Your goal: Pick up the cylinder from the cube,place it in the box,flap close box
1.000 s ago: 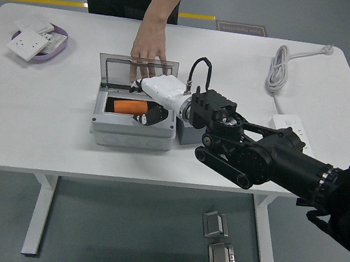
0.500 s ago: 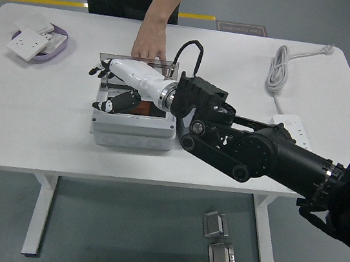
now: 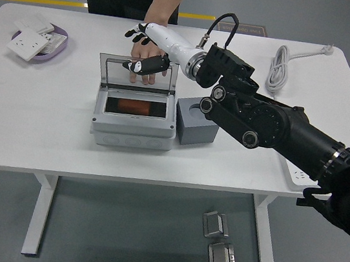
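The orange cylinder (image 3: 134, 107) lies inside the grey box (image 3: 135, 122). The box's clear lid (image 3: 138, 75) stands open at the back. The grey cube (image 3: 196, 122) with an empty round hole sits just right of the box. My right hand (image 3: 141, 49) is open and empty, raised above and behind the lid's top edge, fingers spread. A person's hand (image 3: 147, 57) rests flat on the table behind the lid, right under my hand. My left arm is out of view.
A purple tray (image 3: 49, 51) with white socket plates sits at the far left. A white cable coil (image 3: 279, 67) and a power strip (image 3: 292, 131) lie at the right. The person stands at the far edge.
My right hand has left the box, swept left over it, then risen up and back to behind the lid. The cylinder stays in the box. The cube is now uncovered.
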`<state>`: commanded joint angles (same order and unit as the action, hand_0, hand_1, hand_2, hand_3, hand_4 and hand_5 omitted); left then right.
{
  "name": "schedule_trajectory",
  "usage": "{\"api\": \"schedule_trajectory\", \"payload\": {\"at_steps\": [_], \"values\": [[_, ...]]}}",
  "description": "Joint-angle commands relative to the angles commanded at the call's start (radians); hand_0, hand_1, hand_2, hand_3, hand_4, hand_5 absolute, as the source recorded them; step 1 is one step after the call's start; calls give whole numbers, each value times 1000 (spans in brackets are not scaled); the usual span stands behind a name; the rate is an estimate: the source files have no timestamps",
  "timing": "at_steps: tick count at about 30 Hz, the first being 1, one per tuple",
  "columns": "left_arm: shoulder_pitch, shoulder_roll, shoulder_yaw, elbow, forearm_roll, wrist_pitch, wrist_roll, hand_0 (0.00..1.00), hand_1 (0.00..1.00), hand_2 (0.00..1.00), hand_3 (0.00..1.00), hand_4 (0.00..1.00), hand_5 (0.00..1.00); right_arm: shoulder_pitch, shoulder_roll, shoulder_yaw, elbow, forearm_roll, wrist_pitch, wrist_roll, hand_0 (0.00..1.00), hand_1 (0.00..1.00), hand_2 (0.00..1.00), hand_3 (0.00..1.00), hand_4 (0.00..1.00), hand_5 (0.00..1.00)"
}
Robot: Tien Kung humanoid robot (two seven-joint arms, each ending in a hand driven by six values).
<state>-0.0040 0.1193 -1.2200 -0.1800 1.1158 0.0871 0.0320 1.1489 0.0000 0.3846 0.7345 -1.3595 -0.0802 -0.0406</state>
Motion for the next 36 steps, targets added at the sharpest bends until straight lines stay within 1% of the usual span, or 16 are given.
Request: {"api": "schedule_trajectory", "payload": {"at_steps": [2,5,9,16,23,26,29,36], "values": [[-2,1,1,0,-1,-1,-1,553,588,550,573,611,299,-4,0,-9,-30,10,-1,5,844,750,746,810,796,335],[-5,1,4,0,-2,-2,-4,553,590,550,573,611,298,-14,0,-23,-57,22,-4,10,841,750,746,809,798,335],[-6,-1,7,0,-4,-3,-7,553,590,550,573,611,298,-30,0,-39,-53,26,-6,10,841,750,746,809,798,335],[-5,-2,5,0,-2,-3,-6,553,588,550,573,607,294,-43,0,-47,4,8,-6,5,838,748,744,808,800,337],[-4,-2,5,0,-5,-3,-9,553,588,550,573,606,291,-65,-2,-63,86,-8,-7,-3,832,743,740,805,795,342],[-2,-2,5,0,-8,-3,-10,553,588,550,573,606,291,-77,-17,-67,126,-20,-6,-7,832,743,740,805,795,342],[-1,-2,5,0,-9,-3,-10,553,588,550,573,607,289,-86,-32,-67,151,-32,-4,-10,825,739,740,806,793,344],[1,-2,6,0,-12,-4,-16,553,588,550,573,606,288,-105,-59,-55,170,-45,1,-12,825,739,740,804,791,343]]}}
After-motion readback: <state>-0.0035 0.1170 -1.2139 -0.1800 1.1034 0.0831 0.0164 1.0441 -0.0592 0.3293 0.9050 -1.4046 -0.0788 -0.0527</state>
